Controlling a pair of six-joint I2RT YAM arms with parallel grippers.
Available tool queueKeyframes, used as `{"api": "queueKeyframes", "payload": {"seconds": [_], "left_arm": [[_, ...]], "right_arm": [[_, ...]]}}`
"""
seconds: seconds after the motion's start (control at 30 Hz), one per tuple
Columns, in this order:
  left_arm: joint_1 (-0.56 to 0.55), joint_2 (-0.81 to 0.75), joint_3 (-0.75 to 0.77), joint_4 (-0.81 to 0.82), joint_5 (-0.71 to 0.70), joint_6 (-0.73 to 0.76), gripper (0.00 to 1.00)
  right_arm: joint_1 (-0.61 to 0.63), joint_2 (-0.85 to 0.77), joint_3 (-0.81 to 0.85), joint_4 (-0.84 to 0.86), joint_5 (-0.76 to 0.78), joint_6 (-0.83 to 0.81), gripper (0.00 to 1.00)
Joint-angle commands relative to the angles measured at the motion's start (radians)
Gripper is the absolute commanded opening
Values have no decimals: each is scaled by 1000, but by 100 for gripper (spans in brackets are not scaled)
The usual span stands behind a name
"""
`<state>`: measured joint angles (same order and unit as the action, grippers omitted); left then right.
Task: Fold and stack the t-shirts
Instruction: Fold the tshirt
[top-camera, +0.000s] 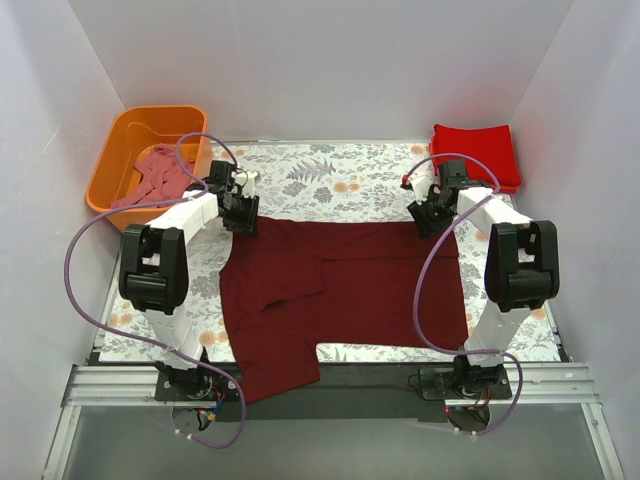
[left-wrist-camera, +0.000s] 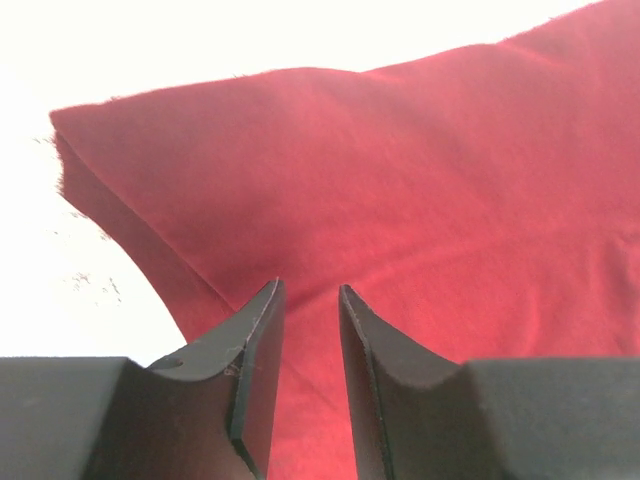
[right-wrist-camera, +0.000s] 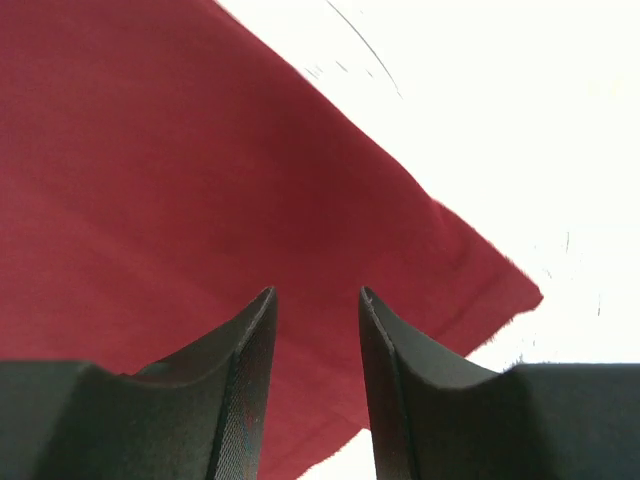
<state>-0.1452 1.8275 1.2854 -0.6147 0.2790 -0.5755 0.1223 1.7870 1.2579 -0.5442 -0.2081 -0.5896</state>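
While the far-left orange plastic tub (top-camera: 108, 185) holds a pink cotton t-shirt (top-camera: 157, 172), my left gripper (left-wrist-camera: 310, 291) and right gripper (right-wrist-camera: 317, 293) gape narrowly.

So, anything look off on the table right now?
Yes: the maroon t-shirt lies askew, its near-left part hanging over the near edge of the table, beside the left arm's base. Nothing else stands out.

Overhead plus wrist close-ups, shared t-shirt (top-camera: 340, 290)

The right gripper (right-wrist-camera: 316, 292) is pointing down at the maroon t-shirt (right-wrist-camera: 150, 180), jaws slightly parted, and the shirt's corner is poking out to the gripper's right.
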Motion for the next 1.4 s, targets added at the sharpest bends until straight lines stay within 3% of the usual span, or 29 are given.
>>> {"api": "queueKeyframes", "payload": {"seconds": [0.0, 0.23, 0.5, 0.63, 0.7, 0.77, 0.8, 0.83, 0.87, 0.93, 1.13, 1.2, 1.27, 1.37], "left_arm": [[-8, 32, -8, 99, -138, -47, 27], [1, 151, 57, 118, -196, -47, 22], [29, 343, 316, 95, -215, 8, 20], [30, 331, 434, 57, -68, 57, 22], [30, 264, 466, 15, 41, 71, 25], [30, 199, 482, -17, 103, 107, 39], [30, 126, 474, -57, 168, 126, 45], [30, 90, 448, -83, 199, 150, 61], [30, 54, 427, -104, 224, 198, 70], [30, -69, 364, -158, 296, 247, 80], [27, -345, 80, -312, 328, 410, 83], [19, -398, -13, -364, 312, 437, 83], [10, -447, -56, -416, 305, 496, 79], [-1, -494, -132, -491, 283, 558, 72]], "right_arm": [[-23, 54, -6, 39, 97, 14, 43], [-26, 245, 127, 79, 144, 23, 42], [-26, 411, 401, 92, 125, 20, 44], [-26, 378, 483, 58, 43, 2, 53], [-24, 306, 498, 11, -29, -15, 66], [-24, 212, 506, -35, -91, -36, 86], [-24, 175, 497, -80, -141, -53, 90], [-23, 99, 468, -98, -160, -71, 95], [-23, 60, 450, -126, -175, -91, 98], [-21, -51, 398, -200, -189, -152, 98], [-15, -331, 73, -399, -122, -332, 93], [-13, -405, -94, -408, -44, -392, 85], [-13, -498, -196, -410, 13, -446, 73], [-15, -569, -377, -410, 96, -469, 71]]}}
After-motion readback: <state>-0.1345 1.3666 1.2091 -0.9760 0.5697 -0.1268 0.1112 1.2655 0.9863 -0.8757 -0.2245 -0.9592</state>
